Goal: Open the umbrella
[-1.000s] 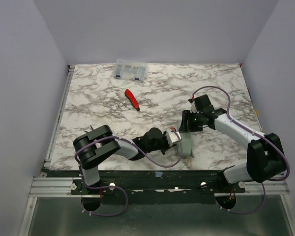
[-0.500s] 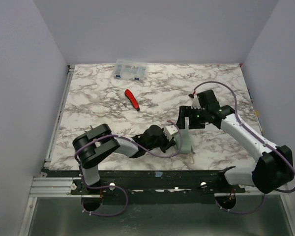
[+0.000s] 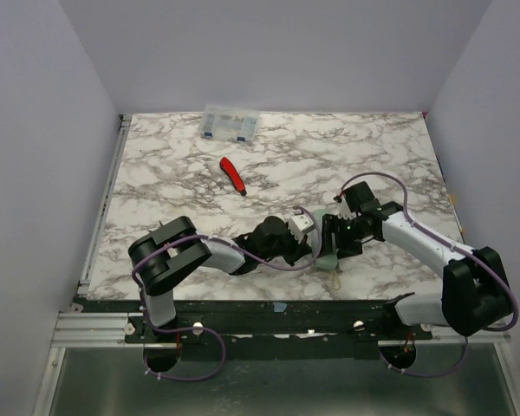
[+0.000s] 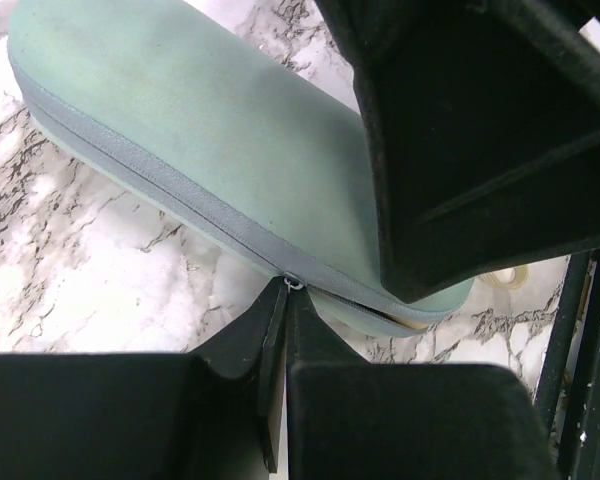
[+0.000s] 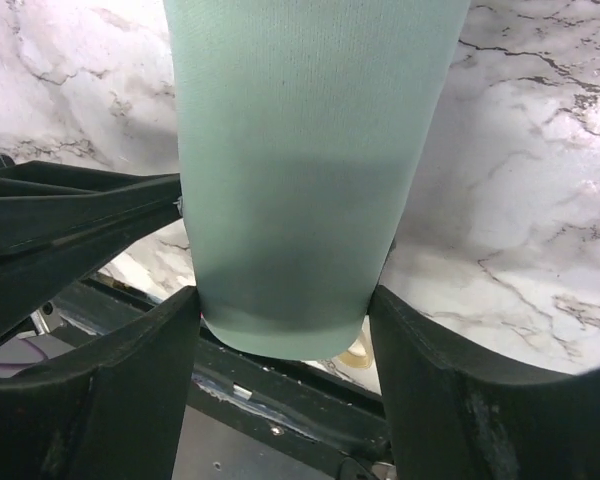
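Umbrella [image 3: 329, 258] lies at the near edge of the marble table [image 3: 173, 191], btwn the two arms. It's packed inside its mint-green sleeve [image 4: 190, 130], so no canopy or shaft shows. Only a small beige bit [image 4: 507, 278] pokes out at the sleeve's near end. Could be strap or handle, can't tell which.

R gripper [image 5: 280, 300] straddles the sleeve near that end, one finger each side, both touching the fabric. It's still closing on the sleeve. Prob. reason: pin the sleeve to the table so it doesn't slide when the zip is worked.

L gripper [image 4: 285, 296] has its fingers pressed together, no gap. The tips are right at the small metal zip pull [image 4: 293, 283] on the sleeve's side seam. Looks like it's pinching the pull, but the pull is tiny, so the grip isn't certain. Zip [image 4: 150, 175] runs closed along most of the seam. Past the pull, toward the near end, the seam looks a little parted.

Step in hand, I'd say: unzipping the sleeve. That's early in the job, since the umbrella has to come out before it can open. Next move prob. needs L to draw the pull along the seam toward the far end while R holds firm. Risks: the pull slips from the tips, or the whole sleeve drags w/ it.

Red screwdriver [image 3: 232, 174] and clear box [image 3: 230, 122] sit well apart, farther back, not involved.
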`<action>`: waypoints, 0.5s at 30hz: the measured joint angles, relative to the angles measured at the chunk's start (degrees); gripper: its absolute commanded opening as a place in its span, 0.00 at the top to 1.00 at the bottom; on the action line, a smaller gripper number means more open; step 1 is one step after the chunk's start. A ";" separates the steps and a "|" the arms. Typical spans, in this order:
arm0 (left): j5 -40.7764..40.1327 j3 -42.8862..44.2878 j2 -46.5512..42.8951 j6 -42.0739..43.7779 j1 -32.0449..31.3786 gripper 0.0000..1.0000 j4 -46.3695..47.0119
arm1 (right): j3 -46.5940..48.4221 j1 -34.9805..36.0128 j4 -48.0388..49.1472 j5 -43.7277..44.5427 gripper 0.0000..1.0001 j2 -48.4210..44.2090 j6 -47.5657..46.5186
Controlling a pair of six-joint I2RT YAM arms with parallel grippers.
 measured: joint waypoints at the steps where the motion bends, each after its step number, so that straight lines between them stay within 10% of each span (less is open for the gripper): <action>1: 0.07 0.07 0.00 -0.26 0.48 1.00 -0.24 | -0.31 0.00 0.50 -0.04 0.40 0.52 0.04; 15: 2.67 2.69 0.07 -1.01 5.33 1.00 -4.81 | 0.46 -0.09 6.14 -0.11 0.69 3.58 0.98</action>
